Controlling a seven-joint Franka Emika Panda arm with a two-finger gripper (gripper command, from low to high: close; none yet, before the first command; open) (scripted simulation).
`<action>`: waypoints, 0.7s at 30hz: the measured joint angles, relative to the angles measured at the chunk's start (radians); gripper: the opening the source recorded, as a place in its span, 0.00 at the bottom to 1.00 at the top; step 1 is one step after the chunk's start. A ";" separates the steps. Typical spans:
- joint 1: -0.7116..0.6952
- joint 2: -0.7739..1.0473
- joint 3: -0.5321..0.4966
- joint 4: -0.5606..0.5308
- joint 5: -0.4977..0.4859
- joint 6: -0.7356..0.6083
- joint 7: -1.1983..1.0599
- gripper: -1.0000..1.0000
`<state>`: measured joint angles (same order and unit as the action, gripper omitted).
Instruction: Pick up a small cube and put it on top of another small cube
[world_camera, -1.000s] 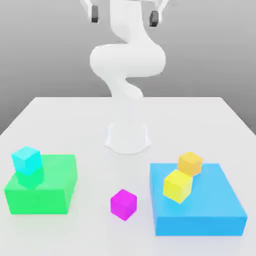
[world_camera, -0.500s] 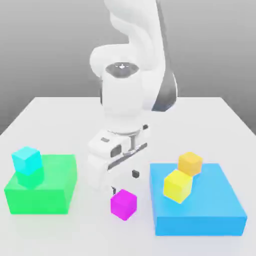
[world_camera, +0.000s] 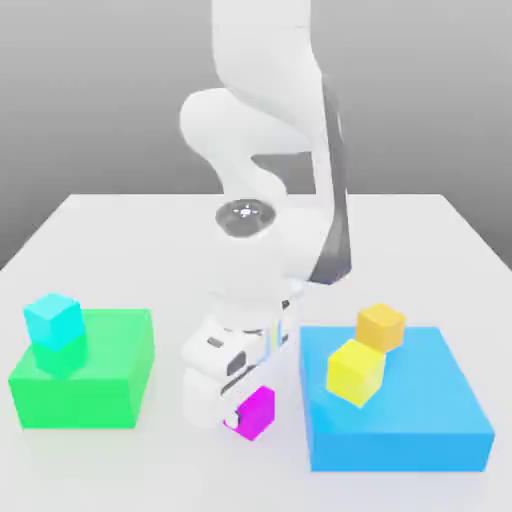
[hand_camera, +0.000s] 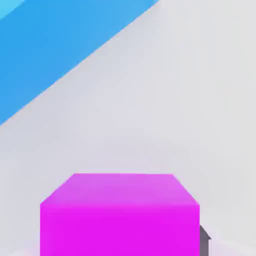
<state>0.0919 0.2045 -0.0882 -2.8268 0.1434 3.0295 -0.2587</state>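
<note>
Both my fingers, wide a sec ago, now pinch the magenta cube (world_camera: 256, 412) near table's (world_camera: 120, 230) front edge; grip's done, next lift toward cyan cube (world_camera: 52, 320).

- A pale, almost white bench (world_camera: 120, 225) is filling the lower part of the exterior view, its surface plain and matte.
- Behind the bench's far edge, a bare grey backdrop (world_camera: 90, 90) is rising, shading from lighter grey up high to darker grey just above the bench.
- Soft, even light is falling over the bench, leaving only faint shadows on its surface.
</note>
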 joint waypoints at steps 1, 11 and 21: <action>0.010 -0.033 -0.017 -0.006 -0.027 -0.027 0.019 0.00; -0.161 -0.356 -0.171 0.041 -0.215 -0.384 0.238 0.00; -0.477 -0.484 -0.338 0.141 -0.305 -0.610 0.419 0.00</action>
<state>-0.3847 -0.2797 -0.4266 -2.6857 -0.1615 2.4198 0.1606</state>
